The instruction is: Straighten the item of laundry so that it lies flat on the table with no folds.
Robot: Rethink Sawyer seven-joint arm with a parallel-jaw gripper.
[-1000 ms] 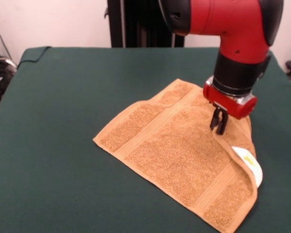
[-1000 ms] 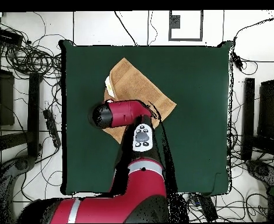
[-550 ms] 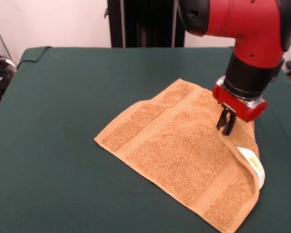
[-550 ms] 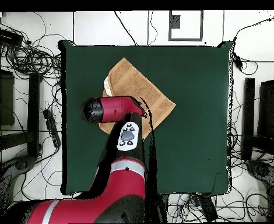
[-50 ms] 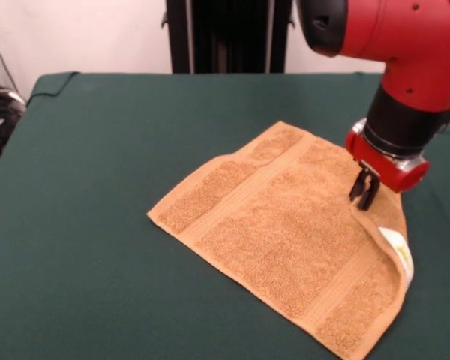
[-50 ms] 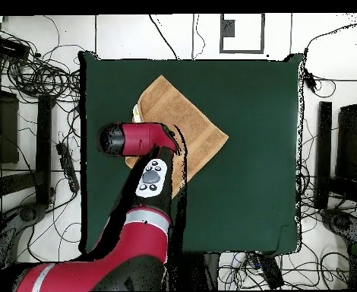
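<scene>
towel (image 5: 285,232) edge folded (right side), gripper (image 5: 364,193) pinching it

One camera sits low and close beyond the table's (image 5: 97,225) edge, facing the arm (image 5: 390,45). Another hangs high, looking straight down. Both share the table and towel (image 6: 183,125).

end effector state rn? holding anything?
End effector: shut on the folded-over edge of the towel, near its white label.
</scene>
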